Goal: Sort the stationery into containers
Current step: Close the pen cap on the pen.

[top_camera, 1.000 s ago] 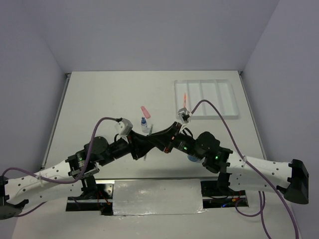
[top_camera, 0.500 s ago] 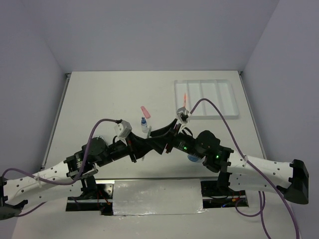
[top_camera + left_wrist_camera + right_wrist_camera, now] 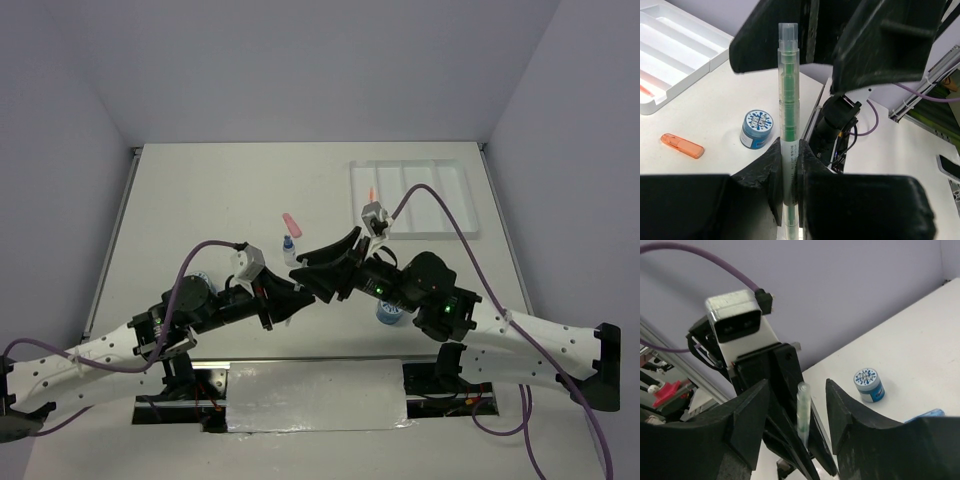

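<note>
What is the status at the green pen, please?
Left gripper shut on green pen. Right gripper open, straddling its far end, not touching. Pen not yet in white tray.

Robot lab test cell: white table (image 3: 220, 190) walled in by plain lilac panels (image 3: 300, 70).

The top camera looks down from above and behind both arms, taking in the whole white bench (image 3: 200, 200) from afar. Each wrist camera sits close behind its own pincer, the left pincer (image 3: 789, 160) and the right pincer (image 3: 796, 390). The two face each other, sharing the clear plastic pen with a green core (image 3: 789, 85) between them.
</note>
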`<state>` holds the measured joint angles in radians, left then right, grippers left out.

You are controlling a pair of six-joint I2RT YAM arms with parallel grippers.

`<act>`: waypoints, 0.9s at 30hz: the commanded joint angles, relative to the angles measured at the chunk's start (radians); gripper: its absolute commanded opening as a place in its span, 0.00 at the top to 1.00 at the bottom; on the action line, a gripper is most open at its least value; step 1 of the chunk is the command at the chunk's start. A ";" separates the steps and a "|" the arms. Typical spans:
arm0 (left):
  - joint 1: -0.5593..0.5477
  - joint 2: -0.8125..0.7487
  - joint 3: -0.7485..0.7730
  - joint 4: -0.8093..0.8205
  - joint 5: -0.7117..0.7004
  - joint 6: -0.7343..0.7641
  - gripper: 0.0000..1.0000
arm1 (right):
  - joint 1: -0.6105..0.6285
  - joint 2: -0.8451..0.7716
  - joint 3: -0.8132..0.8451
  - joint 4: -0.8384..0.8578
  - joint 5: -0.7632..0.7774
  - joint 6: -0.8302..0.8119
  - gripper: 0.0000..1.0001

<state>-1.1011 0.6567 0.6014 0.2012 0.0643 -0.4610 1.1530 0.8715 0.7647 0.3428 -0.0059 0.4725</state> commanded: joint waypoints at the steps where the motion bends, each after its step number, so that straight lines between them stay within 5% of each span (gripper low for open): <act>1: 0.000 0.004 0.009 0.055 0.040 0.033 1.00 | -0.006 -0.008 0.054 -0.008 -0.017 -0.029 0.45; 7: 0.000 -0.002 0.008 0.047 0.042 0.036 1.00 | -0.009 -0.006 0.059 -0.019 0.004 -0.032 0.70; 11: 0.000 -0.011 0.009 0.040 0.029 0.036 1.00 | -0.009 -0.002 0.054 -0.022 0.004 -0.026 1.00; 17: 0.001 -0.003 0.070 0.021 0.002 0.067 1.00 | -0.007 0.023 -0.002 0.007 -0.019 0.000 1.00; 27: 0.006 0.129 0.415 -0.082 0.051 0.228 1.00 | 0.016 0.132 -0.209 0.134 -0.057 0.080 1.00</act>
<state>-1.0927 0.7685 0.8688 -0.1143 0.0643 -0.3195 1.1313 0.8944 0.6506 0.6319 0.0311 0.5232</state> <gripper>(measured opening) 0.216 0.141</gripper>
